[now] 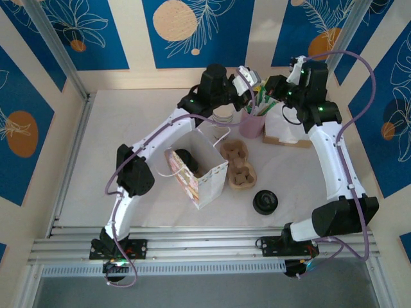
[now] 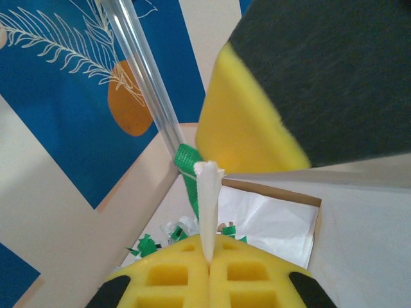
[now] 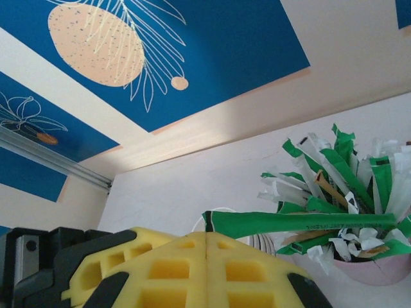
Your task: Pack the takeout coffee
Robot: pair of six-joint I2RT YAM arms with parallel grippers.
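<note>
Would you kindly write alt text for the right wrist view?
The right tool, yellow jaws shut, pinches a green sachet lying crosswise. Behind it to the right, a pink cup bristles with green and white sachets, before a blue-and-cream patterned wall.

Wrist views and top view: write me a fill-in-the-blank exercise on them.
The right gripper is shut on a ____ packet.
The left gripper is shut on a ____ paper stick.
The bunch of packets stands in a ____ cup.
The takeout coffee in the paper bag has a ____ lid.
Missing: green, white, pink, black.
</note>
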